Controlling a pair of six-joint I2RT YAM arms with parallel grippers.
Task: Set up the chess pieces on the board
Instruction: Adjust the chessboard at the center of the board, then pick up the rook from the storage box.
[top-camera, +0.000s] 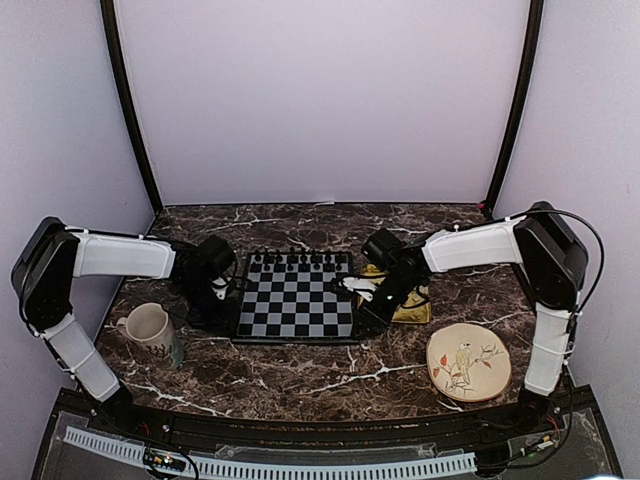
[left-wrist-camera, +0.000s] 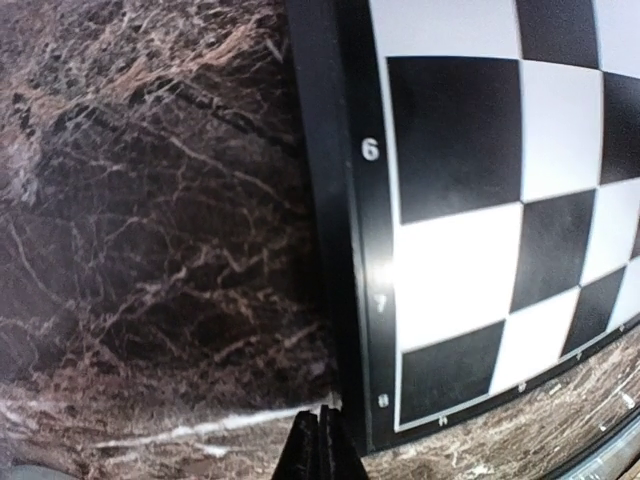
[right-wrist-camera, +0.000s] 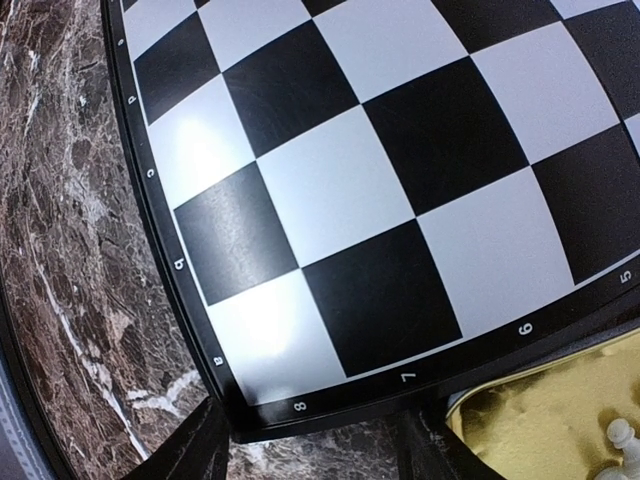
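Note:
The board (top-camera: 296, 297), black and silver-grey checks with a black rim, lies mid-table with small black chessmen along its far row. My left gripper (left-wrist-camera: 320, 447) is shut on nothing, its tips low beside the board's (left-wrist-camera: 480, 200) left rim near a corner; in the top view the left gripper (top-camera: 217, 298) sits at the board's left edge. My right gripper (right-wrist-camera: 310, 452) is open, its fingers (right-wrist-camera: 192, 450) standing either side of a corner of the board (right-wrist-camera: 380, 180). White chess pieces lie in the gold tray (right-wrist-camera: 545, 415).
The gold tray (top-camera: 412, 308) lies right of the board, mostly under my right arm. A cream mug (top-camera: 150, 327) stands near left. A round bird-painted plate (top-camera: 468, 362) lies near right. The table is dark marble.

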